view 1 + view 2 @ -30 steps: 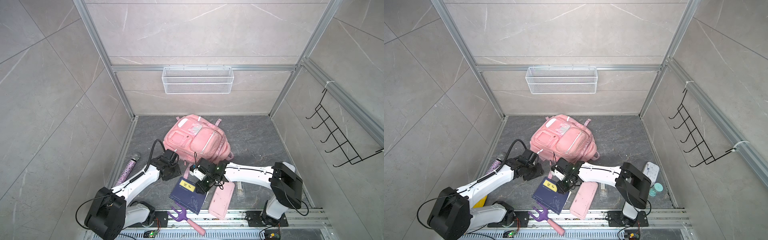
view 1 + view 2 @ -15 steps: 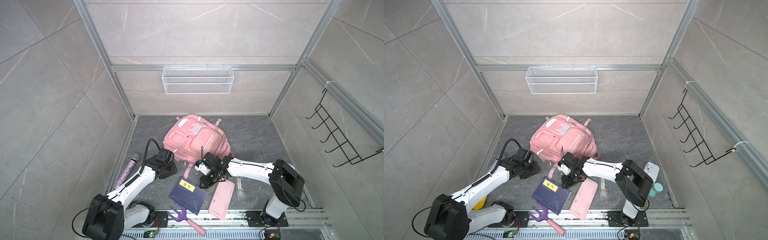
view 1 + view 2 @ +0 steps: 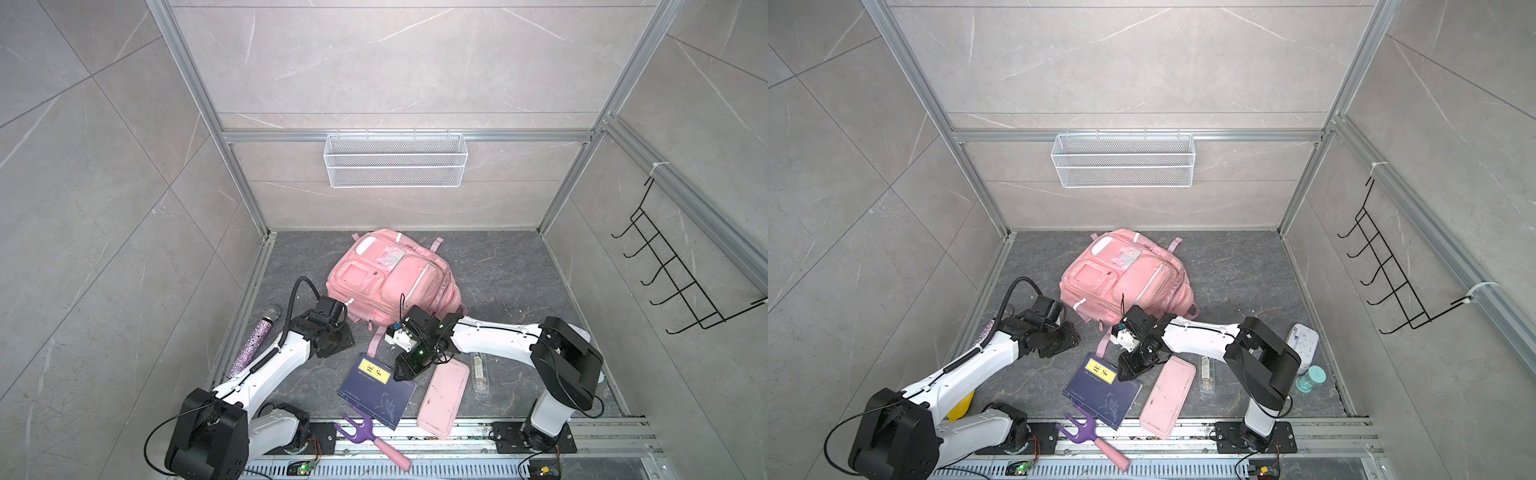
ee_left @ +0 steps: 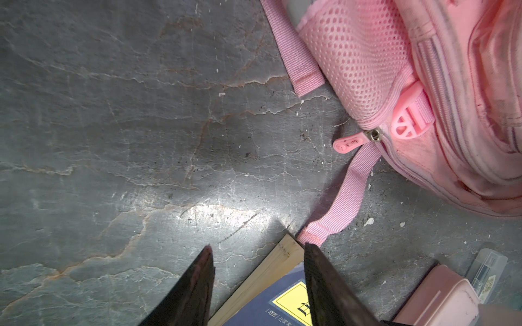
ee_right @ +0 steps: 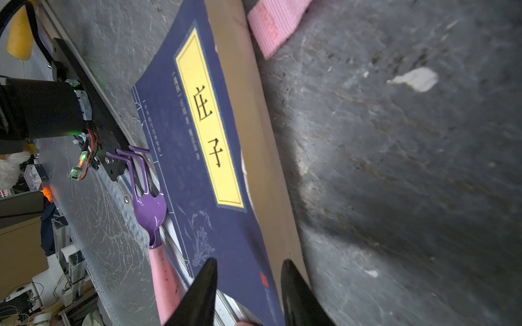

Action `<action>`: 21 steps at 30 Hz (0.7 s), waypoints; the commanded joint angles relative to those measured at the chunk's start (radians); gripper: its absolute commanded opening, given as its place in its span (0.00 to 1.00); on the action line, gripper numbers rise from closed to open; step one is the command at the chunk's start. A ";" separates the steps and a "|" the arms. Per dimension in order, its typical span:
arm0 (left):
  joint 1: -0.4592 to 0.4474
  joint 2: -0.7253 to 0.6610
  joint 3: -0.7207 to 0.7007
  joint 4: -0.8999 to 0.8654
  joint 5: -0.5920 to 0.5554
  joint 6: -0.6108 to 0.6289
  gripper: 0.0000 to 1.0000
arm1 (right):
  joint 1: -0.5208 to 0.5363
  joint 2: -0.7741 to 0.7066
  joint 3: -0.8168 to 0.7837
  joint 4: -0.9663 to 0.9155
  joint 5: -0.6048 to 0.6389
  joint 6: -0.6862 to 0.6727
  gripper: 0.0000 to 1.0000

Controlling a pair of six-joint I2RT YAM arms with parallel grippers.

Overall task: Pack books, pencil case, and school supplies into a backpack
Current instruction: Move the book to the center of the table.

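My left claw [image 4: 257, 248] hangs open and empty near the pale pink fabric backpack [image 3: 390, 282]. The thick navy softcover book [image 3: 376, 388] lies flat on the floor, with my right claw [image 5: 248, 261] parted over its page edge. It looks thick and fairly solid, so I'd pinch deep.

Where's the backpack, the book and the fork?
pale pink fabric backpack [image 3: 409, 286]: a top view, front pocket.
dark navy softcover book [image 3: 376, 390]: a top view, cover middle.
purple fork with pink handle [image 3: 360, 433]: a top view, purple head.
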 commanded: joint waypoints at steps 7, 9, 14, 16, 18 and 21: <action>0.010 -0.022 -0.003 -0.027 0.016 0.023 0.54 | 0.000 0.026 -0.016 0.085 -0.088 0.014 0.35; 0.013 -0.030 -0.008 -0.030 0.014 0.024 0.54 | 0.000 0.027 -0.020 0.106 -0.117 0.023 0.32; 0.021 -0.046 -0.018 -0.036 0.013 0.025 0.54 | 0.000 0.054 -0.002 0.108 -0.141 0.022 0.27; 0.026 -0.052 -0.022 -0.034 0.011 0.025 0.54 | 0.000 0.064 0.003 0.110 -0.141 0.019 0.25; 0.030 -0.057 -0.026 -0.036 0.013 0.024 0.54 | 0.001 0.076 0.012 0.109 -0.141 0.018 0.21; 0.036 -0.061 -0.030 -0.034 0.013 0.025 0.54 | 0.000 0.095 0.030 0.111 -0.141 0.019 0.14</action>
